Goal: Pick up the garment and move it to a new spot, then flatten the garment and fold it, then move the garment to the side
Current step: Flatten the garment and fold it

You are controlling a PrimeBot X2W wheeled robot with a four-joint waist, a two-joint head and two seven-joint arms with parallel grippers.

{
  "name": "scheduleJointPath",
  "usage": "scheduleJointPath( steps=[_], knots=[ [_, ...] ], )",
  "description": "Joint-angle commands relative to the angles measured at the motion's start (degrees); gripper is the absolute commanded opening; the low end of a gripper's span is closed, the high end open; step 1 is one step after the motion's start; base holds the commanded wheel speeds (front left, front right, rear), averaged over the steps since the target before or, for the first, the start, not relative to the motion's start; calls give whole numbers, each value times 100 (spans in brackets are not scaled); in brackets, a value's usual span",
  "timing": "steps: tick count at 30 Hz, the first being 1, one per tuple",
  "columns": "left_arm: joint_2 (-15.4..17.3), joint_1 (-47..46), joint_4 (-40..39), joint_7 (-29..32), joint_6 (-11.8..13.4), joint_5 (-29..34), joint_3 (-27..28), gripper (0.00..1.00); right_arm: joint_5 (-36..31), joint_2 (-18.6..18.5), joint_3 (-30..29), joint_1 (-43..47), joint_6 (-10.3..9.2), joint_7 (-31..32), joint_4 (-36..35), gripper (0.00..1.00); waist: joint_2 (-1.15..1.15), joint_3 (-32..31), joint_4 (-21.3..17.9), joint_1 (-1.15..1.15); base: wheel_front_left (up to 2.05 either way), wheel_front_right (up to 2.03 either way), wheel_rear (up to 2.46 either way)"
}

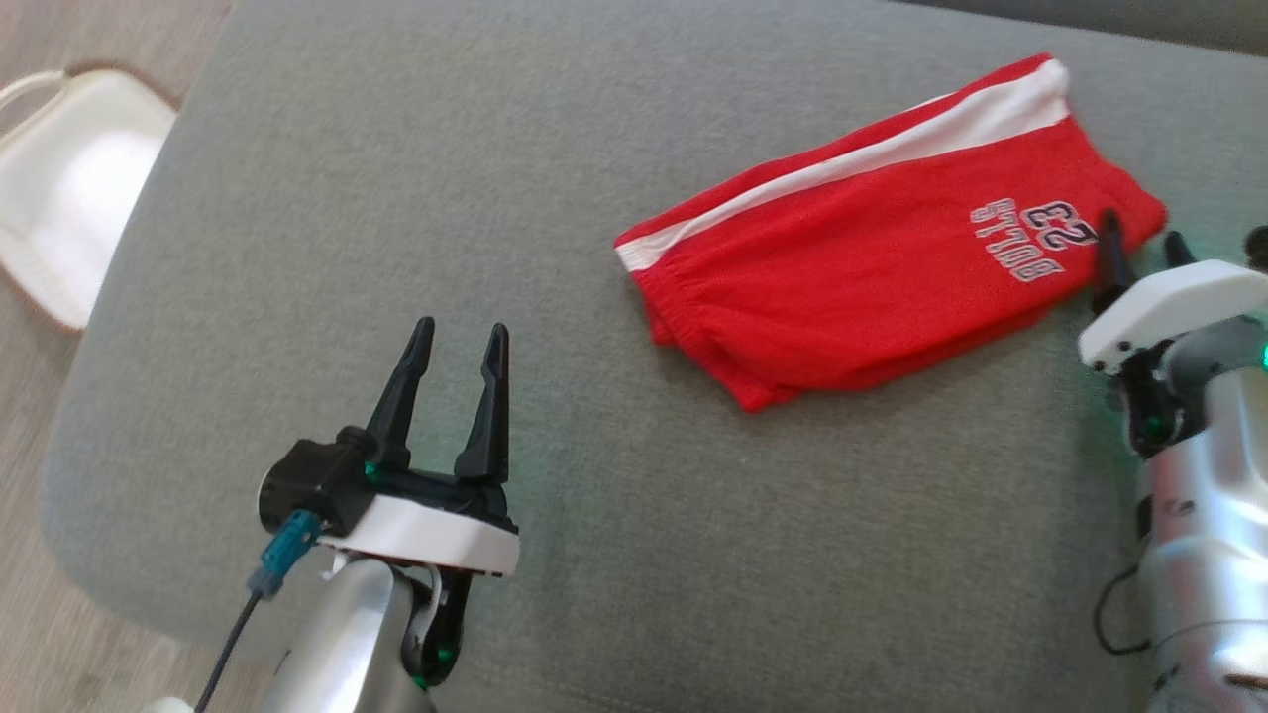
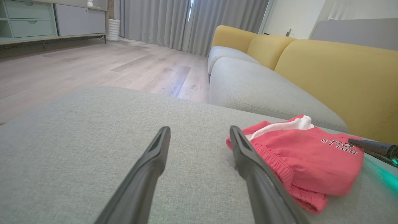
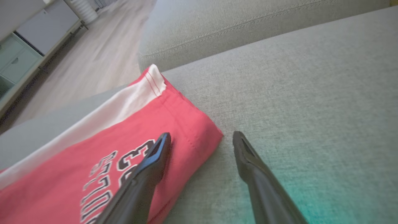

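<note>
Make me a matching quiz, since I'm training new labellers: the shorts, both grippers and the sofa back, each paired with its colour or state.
Things:
1. shorts
2. left gripper
3. right gripper
4. sofa back

Colour or state:
a. yellow
b. open, one finger over the shorts' corner
c. red, folded
d. open, above bare cushion

Pairs: 1-c, 2-d, 3-b, 4-a

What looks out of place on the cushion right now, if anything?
Nothing stands out. The red shorts lie folded on the grey cushion, at a slant, with lower layers peeking out slightly along one edge. The left hand is open and apart from them; the right hand is open at their hem corner.
</note>
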Motion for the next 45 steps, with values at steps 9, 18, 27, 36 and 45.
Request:
scheduleJointPath(
  steps=[9, 18, 27, 36, 45],
  knots=[
    [21, -219, -168, -55, -33, -190, -16, 100, -815, -218, -380, -641, -4, -204, 931, 100, 0, 252, 292, -1, 0, 0, 0],
    [20, -219, -129, -55, 21, -227, -58, 100, -1078, -194, -46, -841, -4, -473, 1456, 0, 0, 209, 213, -1, 0, 0, 0],
    [20, -95, -70, -55, 38, -186, 11, 100, -570, -127, 120, -659, -4, -1268, 1523, 0, 0, -160, -102, -1, 0, 0, 0],
    [19, 196, -76, -55, 19, -78, 204, 100, 180, -92, 1, 249, -4, -1537, 1194, 0, 0, -687, -567, -1, 0, 0, 0],
    [19, 355, -87, -55, 0, -51, 148, 100, 352, -55, -396, 915, -4, -1613, 609, 0, 0, -866, -669, -1, 0, 0, 0]
  ],
)
